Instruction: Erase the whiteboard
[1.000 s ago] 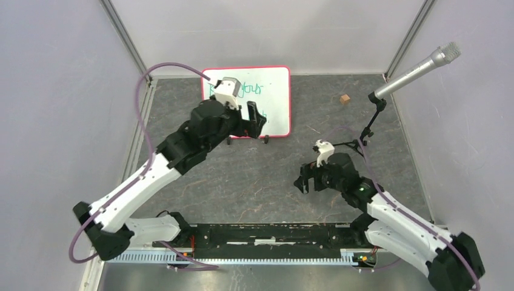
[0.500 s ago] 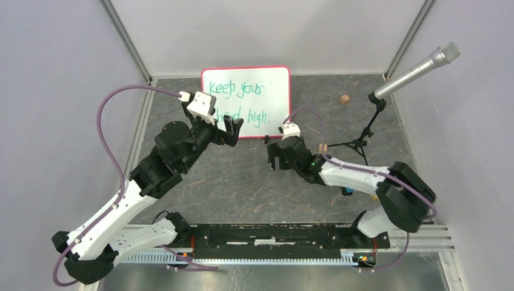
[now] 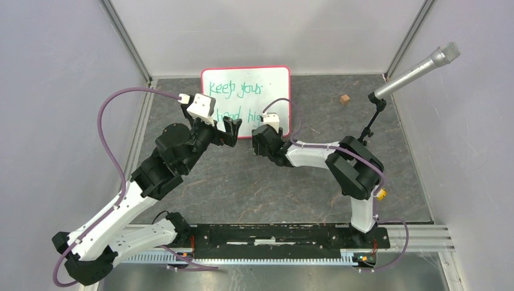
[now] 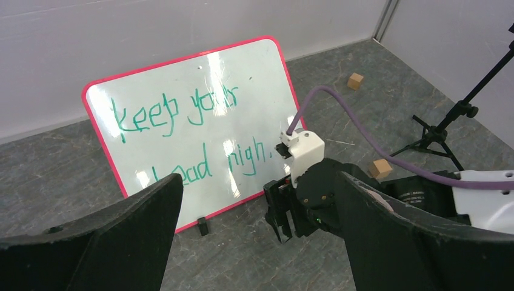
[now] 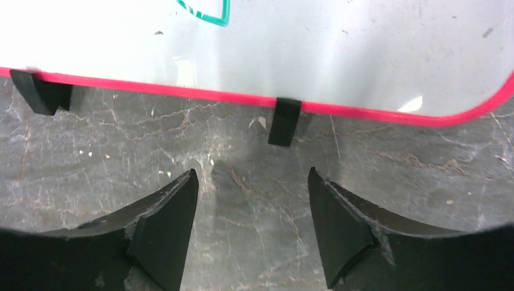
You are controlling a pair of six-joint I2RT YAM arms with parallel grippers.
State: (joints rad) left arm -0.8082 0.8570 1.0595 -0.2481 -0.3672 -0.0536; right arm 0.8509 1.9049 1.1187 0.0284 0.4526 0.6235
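right gripper (image 5: 251,182) spread, empty, at whiteboard (image 3: 245,100) 6 o'clock rim, near clip foot (image 5: 283,121) | left gripper (image 4: 260,182) spread, empty | risk: nudging foot may topple board

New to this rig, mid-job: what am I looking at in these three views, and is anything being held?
Two robot arms are bolted at the near edge of the table, each ending in a two-finger pincer. The top view looks down from above and behind; the others come from a camera on each wrist. The whiteboard stands propped at the back, its green handwriting unerased. The left pincer and right pincer are open and empty, the left held high, the right near the board's bottom edge; the right one faces a black clip foot. A wooden cube and a microphone on its stand sit there.
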